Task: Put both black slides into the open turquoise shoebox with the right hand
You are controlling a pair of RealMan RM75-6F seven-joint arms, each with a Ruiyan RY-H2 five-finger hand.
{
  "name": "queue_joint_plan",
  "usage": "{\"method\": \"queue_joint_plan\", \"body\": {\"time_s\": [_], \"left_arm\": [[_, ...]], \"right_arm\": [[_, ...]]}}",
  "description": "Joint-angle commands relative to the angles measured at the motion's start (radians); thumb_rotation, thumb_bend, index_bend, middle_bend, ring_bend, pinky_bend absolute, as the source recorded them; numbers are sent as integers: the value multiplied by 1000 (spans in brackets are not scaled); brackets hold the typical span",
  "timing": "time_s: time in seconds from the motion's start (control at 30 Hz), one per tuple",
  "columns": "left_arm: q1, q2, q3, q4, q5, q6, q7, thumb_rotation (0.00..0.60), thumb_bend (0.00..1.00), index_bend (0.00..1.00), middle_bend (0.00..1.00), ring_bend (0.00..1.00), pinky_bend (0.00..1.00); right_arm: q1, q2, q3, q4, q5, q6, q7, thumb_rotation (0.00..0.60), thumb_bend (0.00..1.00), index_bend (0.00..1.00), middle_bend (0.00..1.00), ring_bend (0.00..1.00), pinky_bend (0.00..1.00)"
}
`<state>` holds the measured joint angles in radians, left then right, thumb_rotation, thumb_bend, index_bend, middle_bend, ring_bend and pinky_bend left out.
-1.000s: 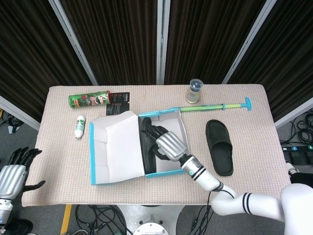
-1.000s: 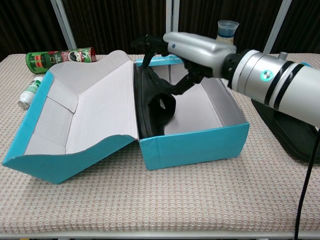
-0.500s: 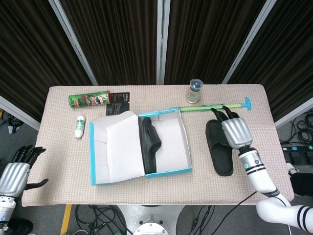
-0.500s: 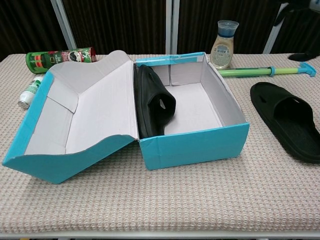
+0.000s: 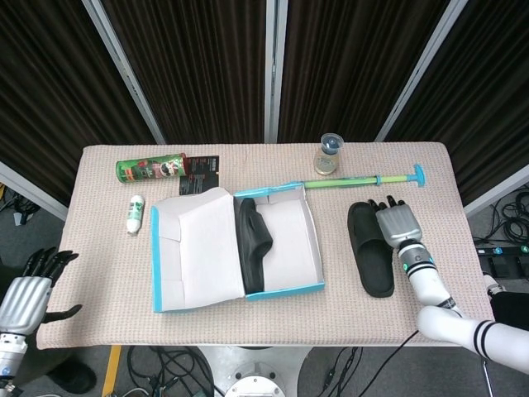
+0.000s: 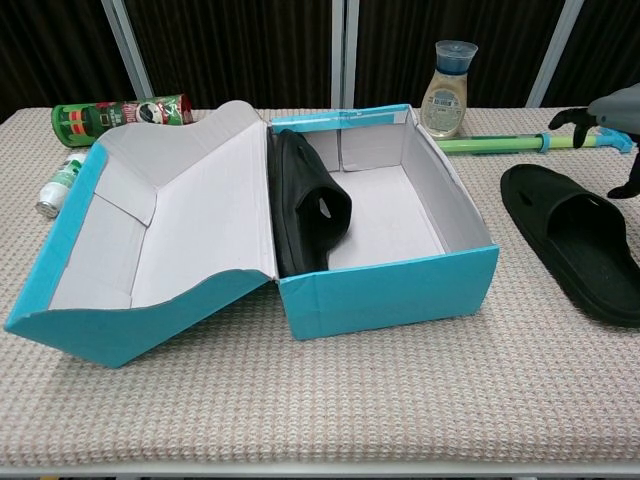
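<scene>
Chest view: right hand (image 6: 612, 112) mostly cropped, fingers (image 6: 566, 117) apart, prob. above 2nd slide (image 6: 580, 240).

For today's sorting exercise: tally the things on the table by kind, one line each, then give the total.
Black slides: 2 (one in box, one on table)
Shoebox: 1
Cans: 1
Bottles: 2 (white, clear)
Green stick: 1
Dark packet: 1
Total: 8

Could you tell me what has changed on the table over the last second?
The right hand let go of the black rubber slide standing on edge in the open turquoise cardboard shoebox, left the box and moved right, now beside the second black slide lying flat on the table. Both slides, the box and the left hand stayed put.
</scene>
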<state>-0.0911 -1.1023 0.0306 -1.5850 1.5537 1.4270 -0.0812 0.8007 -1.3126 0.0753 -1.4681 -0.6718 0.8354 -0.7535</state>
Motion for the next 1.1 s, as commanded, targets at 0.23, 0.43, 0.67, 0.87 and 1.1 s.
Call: {"method": "queue_joint_plan", "body": {"time_s": [0.23, 0.43, 0.67, 0.87, 1.1], "left_arm": [[-3, 3, 1, -3, -2, -6, 3, 600, 28, 165, 120, 41, 30], [-6, 4, 0, -7, -7, -14, 6, 600, 28, 165, 120, 41, 30], [0, 5, 2, -2, -11, -9, -4, 600, 28, 165, 120, 41, 30], [0, 4, 4, 0, -8, -11, -9, 600, 28, 165, 120, 41, 30], [-1, 6, 6, 1, -12, -18, -14, 600, 28, 165, 120, 41, 30]], "right_arm": [[56, -49, -49, 39, 72, -24, -64, 600, 127, 71, 205, 54, 196], [102, -93, -75, 77, 119, -7, -136, 600, 126, 75, 203, 53, 186], [124, -114, -81, 69, 126, 44, -168, 600, 126, 75, 172, 37, 172], [138, -112, -92, 65, 153, 60, -204, 600, 126, 9, 117, 15, 151], [162, -179, -126, 135, 190, 49, -275, 600, 127, 40, 161, 21, 150]]}}
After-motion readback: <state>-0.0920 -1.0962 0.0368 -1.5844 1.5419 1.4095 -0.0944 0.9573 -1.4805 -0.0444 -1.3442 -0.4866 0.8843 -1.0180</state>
